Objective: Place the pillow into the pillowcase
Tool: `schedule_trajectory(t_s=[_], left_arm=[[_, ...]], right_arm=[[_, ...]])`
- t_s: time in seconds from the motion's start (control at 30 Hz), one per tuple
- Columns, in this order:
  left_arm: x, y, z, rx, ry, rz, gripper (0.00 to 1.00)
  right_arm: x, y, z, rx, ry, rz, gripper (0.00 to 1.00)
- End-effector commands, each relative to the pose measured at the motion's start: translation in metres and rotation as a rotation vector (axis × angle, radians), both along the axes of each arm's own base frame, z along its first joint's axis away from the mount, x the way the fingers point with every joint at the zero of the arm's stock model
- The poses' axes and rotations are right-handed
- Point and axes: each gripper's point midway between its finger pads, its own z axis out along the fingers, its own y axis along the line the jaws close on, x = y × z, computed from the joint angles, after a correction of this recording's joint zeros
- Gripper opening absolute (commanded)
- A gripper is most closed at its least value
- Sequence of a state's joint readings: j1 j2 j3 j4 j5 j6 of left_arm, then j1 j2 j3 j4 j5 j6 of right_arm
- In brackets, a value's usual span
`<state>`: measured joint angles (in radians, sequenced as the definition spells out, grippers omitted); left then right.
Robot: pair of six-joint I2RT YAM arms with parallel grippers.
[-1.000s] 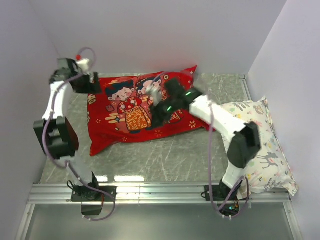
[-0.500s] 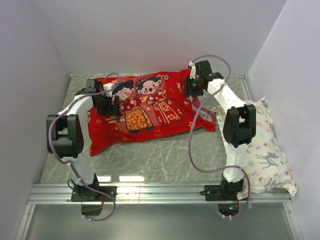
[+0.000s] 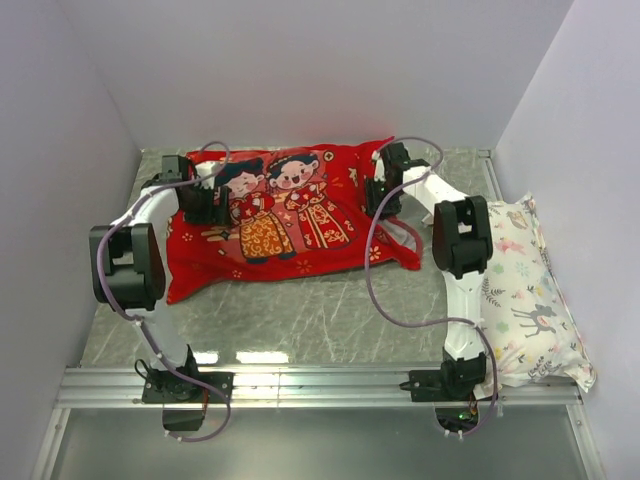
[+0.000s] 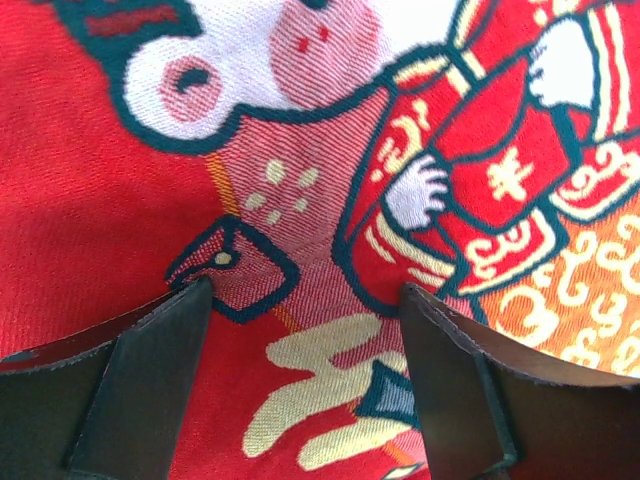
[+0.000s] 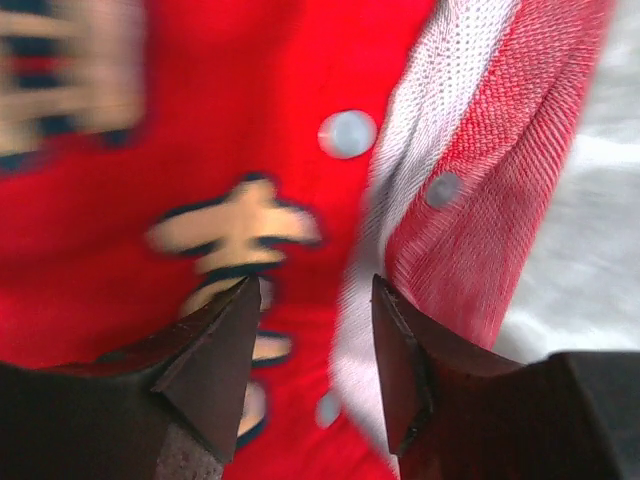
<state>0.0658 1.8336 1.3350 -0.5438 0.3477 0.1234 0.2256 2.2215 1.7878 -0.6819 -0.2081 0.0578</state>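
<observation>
The red pillowcase [image 3: 300, 215] lies flat and puffed on the table, bride-and-groom print up. My left gripper [image 3: 212, 208] is low over its left part, jaws open with printed fabric [image 4: 300, 150] between the fingertips [image 4: 305, 290]. My right gripper [image 3: 381, 198] is at the case's right edge, jaws open [image 5: 315, 290] over the red fabric [image 5: 200, 130] and a hem with snap buttons [image 5: 347, 133]. A white knitted strip [image 5: 440, 110] shows between the red layers there. I cannot tell whether it is the white contoured pillow, which otherwise does not show.
A white floral animal-print pillow [image 3: 525, 290] lies along the right wall, beside the right arm. Grey walls close the left, back and right. A metal rail [image 3: 320, 385] with the arm bases runs along the near edge. Grey marbled tabletop [image 3: 320, 310] lies in front of the case.
The left arm came down from the back-left corner onto the case's left part. The right arm moved from the case's middle to its right edge. The case now lies slightly further left.
</observation>
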Motion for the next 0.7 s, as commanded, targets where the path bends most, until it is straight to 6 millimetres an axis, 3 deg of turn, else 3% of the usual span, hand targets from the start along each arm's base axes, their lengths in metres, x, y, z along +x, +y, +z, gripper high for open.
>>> schedule_trajectory(t_s=[0.0, 0.13, 0.2, 0.23, 0.3, 0.33, 0.43, 0.47, 0.57, 0.67], left_arm=[[0.005, 0.042, -0.011, 0.080, 0.027, 0.067, 0.82], [0.011, 0.059, -0.008, 0.096, 0.017, 0.090, 0.81], [0.014, 0.069, -0.005, 0.111, 0.008, 0.104, 0.80], [0.014, 0.072, -0.004, 0.117, 0.007, 0.102, 0.80], [0.015, 0.077, -0.004, 0.127, 0.006, 0.106, 0.79], [0.015, 0.082, -0.001, 0.133, 0.002, 0.105, 0.79], [0.016, 0.084, 0.003, 0.136, -0.011, 0.092, 0.79], [0.017, 0.084, 0.004, 0.135, -0.020, 0.091, 0.80], [0.015, 0.074, 0.014, 0.099, -0.038, 0.060, 0.84], [0.012, 0.058, 0.031, 0.030, -0.088, 0.003, 0.89]], right_arm=[[-0.003, -0.004, -0.007, 0.012, 0.036, 0.014, 0.53], [-0.004, -0.018, 0.006, 0.013, 0.036, 0.018, 0.00], [-0.004, -0.027, 0.022, 0.030, 0.016, -0.002, 0.00], [-0.005, -0.038, 0.044, 0.051, -0.023, -0.023, 0.00], [-0.006, -0.050, 0.070, 0.088, -0.076, -0.043, 0.00], [-0.011, -0.064, 0.095, 0.121, -0.122, -0.071, 0.00], [-0.019, -0.078, 0.132, 0.161, -0.212, -0.090, 0.00], [-0.019, -0.098, 0.136, 0.154, -0.225, -0.132, 0.00], [-0.024, -0.112, 0.129, 0.129, -0.196, -0.165, 0.00], [-0.028, -0.099, 0.112, 0.163, -0.130, -0.109, 0.01]])
